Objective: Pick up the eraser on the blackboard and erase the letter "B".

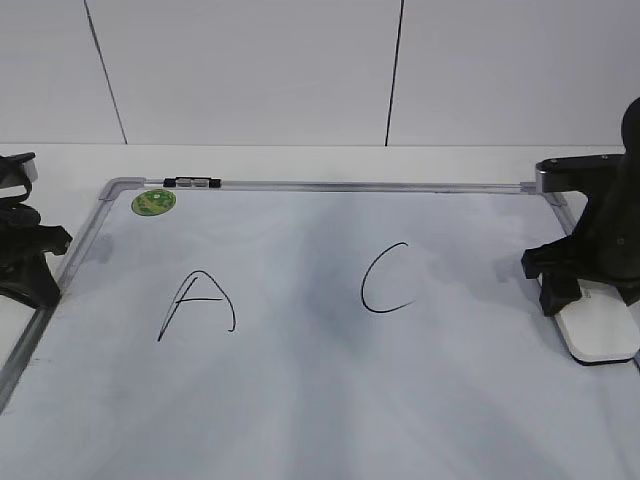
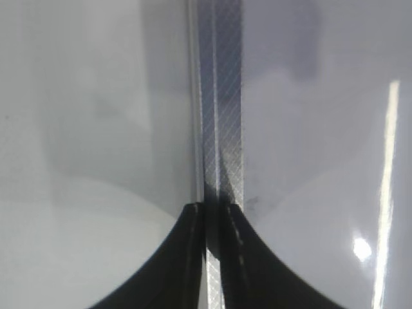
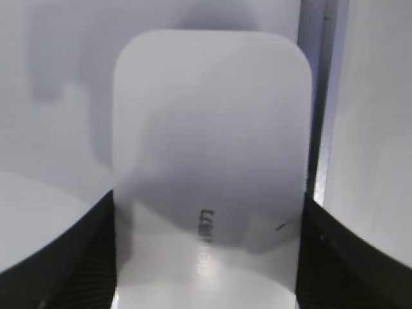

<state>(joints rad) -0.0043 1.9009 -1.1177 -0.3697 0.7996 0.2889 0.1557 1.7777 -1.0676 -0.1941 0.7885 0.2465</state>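
Observation:
The white eraser (image 1: 600,330) lies flat at the right edge of the blackboard (image 1: 320,400). My right gripper (image 1: 585,292) is shut on the eraser, one finger on each long side. In the right wrist view the eraser (image 3: 212,141) fills the space between the fingers (image 3: 207,257), its small grey mark facing up. No letter "B" shows; only a faint grey smear (image 1: 300,270) lies between the black "A" (image 1: 197,303) and the black "C" (image 1: 385,278). My left gripper (image 1: 30,270) is shut and empty at the board's left frame (image 2: 222,96), its fingertips (image 2: 214,212) over it.
A round green sticker (image 1: 153,202) sits in the board's far left corner. A small black-and-clear marker (image 1: 192,183) lies on the top frame beside it. The board's right frame (image 3: 318,96) runs just beside the eraser. A white wall stands behind the table.

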